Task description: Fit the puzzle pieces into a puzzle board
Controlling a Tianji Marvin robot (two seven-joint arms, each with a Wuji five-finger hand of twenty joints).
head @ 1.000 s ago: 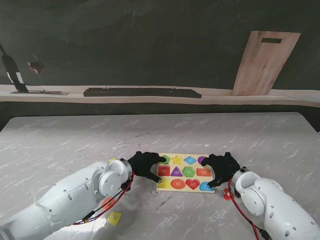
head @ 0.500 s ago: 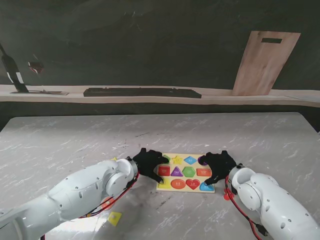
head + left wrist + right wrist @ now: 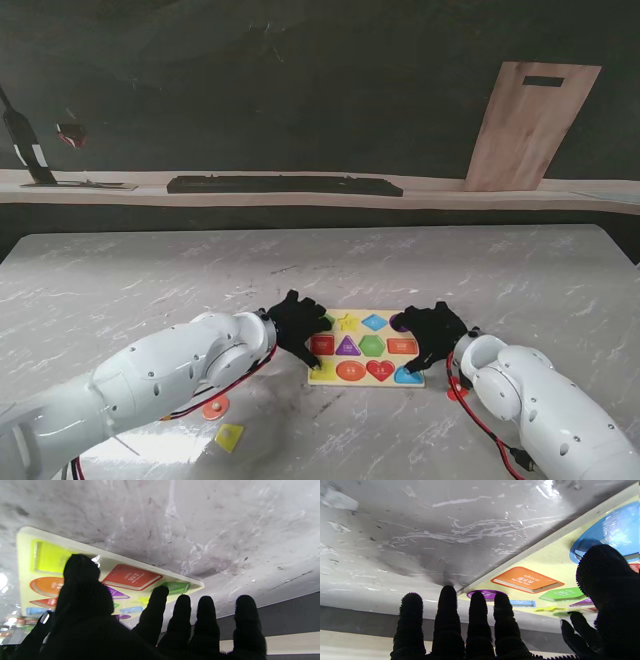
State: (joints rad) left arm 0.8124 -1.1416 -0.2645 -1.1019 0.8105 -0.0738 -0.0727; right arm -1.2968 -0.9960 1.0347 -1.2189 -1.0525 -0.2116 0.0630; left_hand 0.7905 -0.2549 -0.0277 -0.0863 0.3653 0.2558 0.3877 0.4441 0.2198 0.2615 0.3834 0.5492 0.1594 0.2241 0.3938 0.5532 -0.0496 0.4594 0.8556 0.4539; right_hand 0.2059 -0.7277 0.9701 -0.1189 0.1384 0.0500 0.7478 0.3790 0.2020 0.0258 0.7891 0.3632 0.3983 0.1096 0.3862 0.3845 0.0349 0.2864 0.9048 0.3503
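Note:
The yellow puzzle board [image 3: 345, 383] lies flat in front of me, with its coloured shape slots empty. Its near-left square slot [image 3: 50, 557] is empty. My left hand [image 3: 297, 325] rests open at the board's left edge, thumb on the board [image 3: 110, 561], fingers spread past the far-left corner. At the right edge, my right hand [image 3: 432, 333] is also open, thumb over the blue slot [image 3: 615, 530] and fingers spread beyond the board [image 3: 552, 562]. Neither hand holds anything. A loose yellow square piece [image 3: 229, 436] and an orange round piece [image 3: 212, 408] lie near my left arm.
A small red piece [image 3: 453, 392] shows beside my right wrist. At the back runs a shelf with a long black bar [image 3: 285, 185], a wooden cutting board [image 3: 530, 125] leaning at the right and a dark bottle [image 3: 25, 145] at the left.
The board has slid slightly to the left between my hands. My left forearm has shifted slightly, showing more of the orange round piece on the table. Both hands stay spread at the board's edges.

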